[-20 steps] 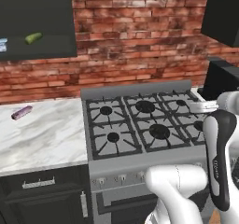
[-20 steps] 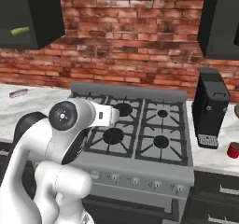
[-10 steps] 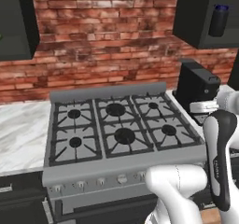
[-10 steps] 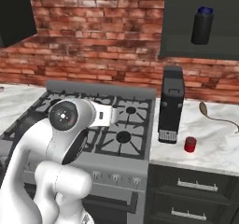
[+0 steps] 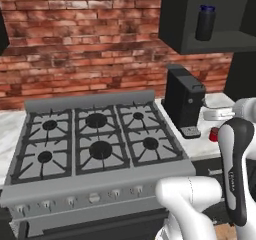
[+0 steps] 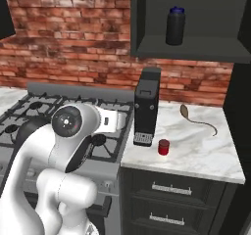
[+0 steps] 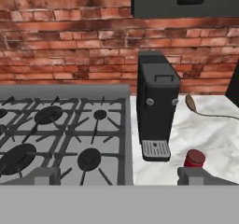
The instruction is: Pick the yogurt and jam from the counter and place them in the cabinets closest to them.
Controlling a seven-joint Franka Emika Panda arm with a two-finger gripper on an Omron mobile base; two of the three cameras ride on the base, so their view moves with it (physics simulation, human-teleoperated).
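A small red jar (image 6: 163,147), the jam, stands on the white marble counter (image 6: 201,148) just right of the black coffee machine's drip tray. The jar (image 7: 194,158) sits low and right in the hand view, just above the right fingertip (image 7: 198,175), and it peeks out behind my forearm in the left base view (image 5: 214,134). My gripper (image 7: 121,177) is open and holds nothing. It hovers over the stove's right edge, short of the jar. Above the counter a black wall cabinet (image 6: 196,48) stands open, with a dark blue-capped bottle (image 6: 175,26) on its shelf.
The tall black coffee machine (image 6: 146,104) stands between the grey gas stove (image 5: 95,144) and the jar. A thin brown curved object (image 6: 196,119) lies at the back of the counter. A dark tall unit (image 6: 241,111) borders the counter on the right. Drawers (image 6: 171,190) sit below.
The whole picture has shifted: the base has driven right along the kitchen. The stove slid left in view; the coffee machine, red jar and open cabinet drew nearer. The arm's pose looks unchanged.
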